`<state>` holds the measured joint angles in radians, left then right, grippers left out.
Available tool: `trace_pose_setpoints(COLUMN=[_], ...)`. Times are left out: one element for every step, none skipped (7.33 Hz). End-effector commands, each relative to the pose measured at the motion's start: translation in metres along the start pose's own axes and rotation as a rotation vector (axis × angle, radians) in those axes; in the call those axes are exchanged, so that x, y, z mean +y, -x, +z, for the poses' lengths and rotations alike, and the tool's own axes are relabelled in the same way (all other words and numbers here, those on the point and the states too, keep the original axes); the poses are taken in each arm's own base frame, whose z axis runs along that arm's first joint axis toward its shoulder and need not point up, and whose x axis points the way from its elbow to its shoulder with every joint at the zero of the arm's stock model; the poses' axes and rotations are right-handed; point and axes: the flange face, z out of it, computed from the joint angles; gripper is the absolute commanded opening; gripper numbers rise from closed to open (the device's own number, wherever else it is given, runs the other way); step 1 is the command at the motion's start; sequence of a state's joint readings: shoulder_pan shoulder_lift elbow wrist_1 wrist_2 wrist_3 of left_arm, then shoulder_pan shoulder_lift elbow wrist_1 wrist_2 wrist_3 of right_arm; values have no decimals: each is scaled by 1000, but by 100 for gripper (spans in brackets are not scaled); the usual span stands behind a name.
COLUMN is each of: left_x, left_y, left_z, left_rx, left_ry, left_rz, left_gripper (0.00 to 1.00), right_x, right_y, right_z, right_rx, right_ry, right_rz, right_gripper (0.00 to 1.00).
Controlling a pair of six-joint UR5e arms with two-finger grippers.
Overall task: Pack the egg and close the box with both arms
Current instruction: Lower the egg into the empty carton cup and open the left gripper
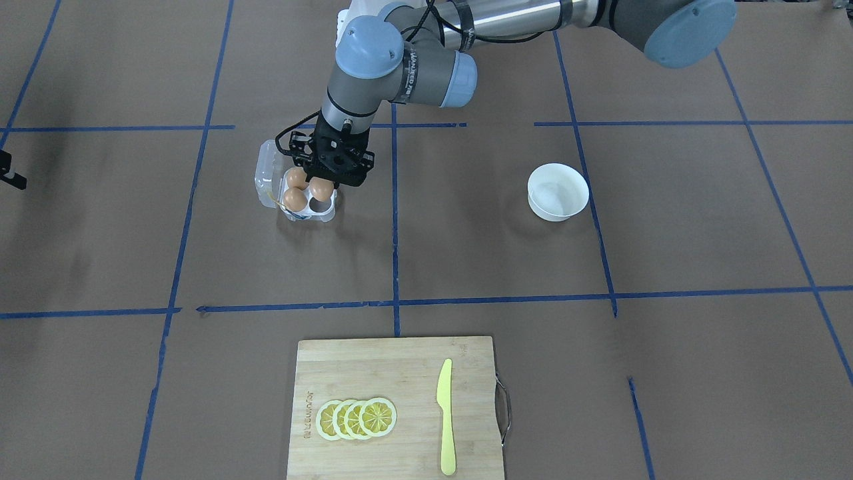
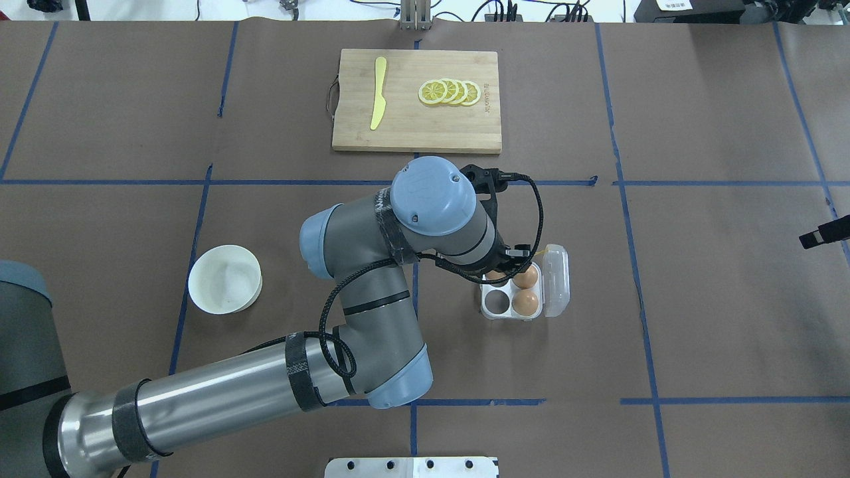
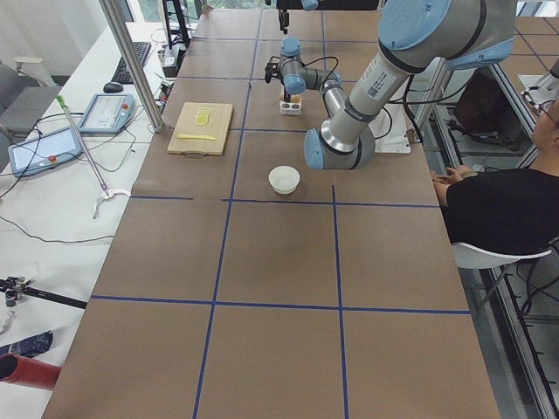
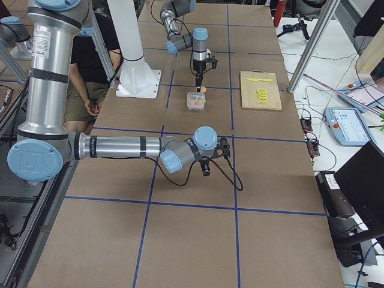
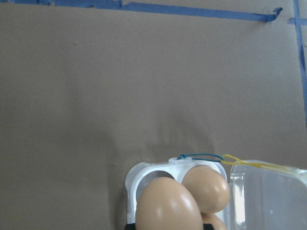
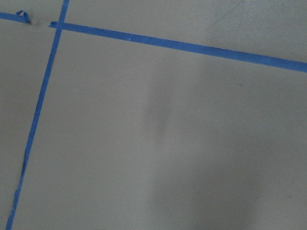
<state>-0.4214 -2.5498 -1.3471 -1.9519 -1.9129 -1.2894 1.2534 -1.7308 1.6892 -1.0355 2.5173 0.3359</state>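
Note:
The clear egg box [image 1: 305, 215] lies open left of centre in the front-facing view, its lid [image 1: 266, 170] tipped back. Two brown eggs [image 1: 295, 198] sit in its cells and one cell [image 1: 325, 209] is empty. My left gripper [image 1: 322, 181] hangs over the box, shut on a third egg [image 1: 321, 190], which is low over or in a cell. In the left wrist view that egg [image 5: 168, 206] fills the bottom centre beside a seated egg [image 5: 207, 188]. Only a black tip of my right gripper [image 2: 820, 234] shows at the table's right edge, far from the box [image 2: 511, 315]; I cannot tell its state.
A white bowl [image 1: 558, 192] stands on the robot's left side. A wooden cutting board [image 1: 373, 373] with lemon slices [image 1: 356, 419] and a yellow knife [image 1: 445, 417] lies at the far edge. Blue tape lines cross the brown paper. A white pedestal [image 4: 138, 66] stands behind.

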Motion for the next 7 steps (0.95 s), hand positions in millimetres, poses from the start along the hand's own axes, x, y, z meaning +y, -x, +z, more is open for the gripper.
trace_pose_setpoints(left_x=[5,9,10,11,11,9,10], left_y=[-3,-5,-5,-4,-3,-4,-5], left_z=[3,5,5,6,6,5,6], left_rx=[3,3,4,4,2,0,8], left_ry=[7,13,14,14,15,-5,-16], left_rz=[3,6,6,5,6,7,12], left_gripper=[6,12,18,39,54,72,87], right_x=[1,1,2,2,2,2,2], right_y=[0,-1,-2,-2,-2,-2,-2], right_z=[0,0,1,2,2,2,2], right_rx=[0,1,1,1,1,1,1], right_ry=[1,2,3,5,5,5,5], right_rz=[1,2,5,5,5,5,5], right_gripper=[100,100,100,100,100,100,100])
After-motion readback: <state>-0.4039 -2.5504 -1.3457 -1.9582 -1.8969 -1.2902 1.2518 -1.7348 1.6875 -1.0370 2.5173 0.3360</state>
